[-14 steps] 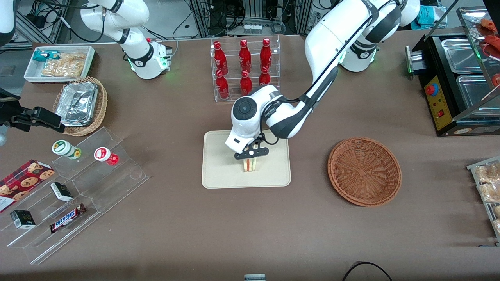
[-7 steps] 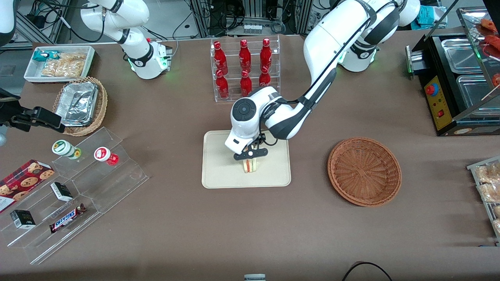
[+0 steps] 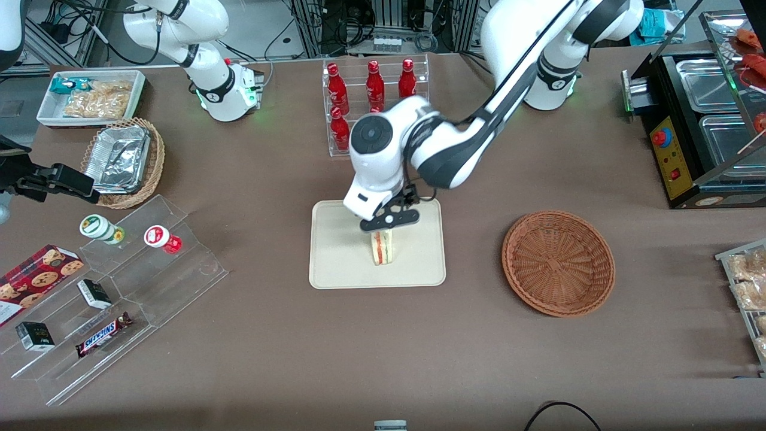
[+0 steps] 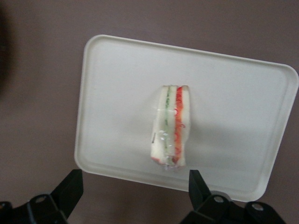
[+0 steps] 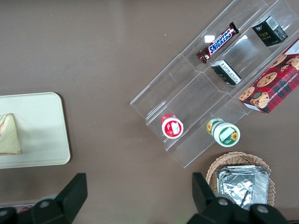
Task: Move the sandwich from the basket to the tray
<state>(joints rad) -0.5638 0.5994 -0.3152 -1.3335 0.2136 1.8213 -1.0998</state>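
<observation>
Seen from the front, the wrapped sandwich [image 3: 382, 248] stands on edge near the middle of the cream tray [image 3: 335, 263], the gripper [image 3: 389, 222] rising well above it and the wicker basket [image 3: 558, 262] lying bare toward the working arm's end. The left wrist camera shows its fingers [image 4: 68, 189] spread wide, clear of the sandwich [image 4: 171, 126] on the tray [image 4: 117, 93]. From the right wrist, a corner of the sandwich [image 5: 9, 135] shows on the tray [image 5: 44, 135].

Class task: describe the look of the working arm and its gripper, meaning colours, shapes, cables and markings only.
The left arm has glossy white rounded shells with black joint bands, and a dark round cap on its wrist housing. A thin black cable loops beside the wrist. Its base glows green. The gripper, above the tray and sandwich, is a black bar with two black, wedge-shaped fingers.
</observation>
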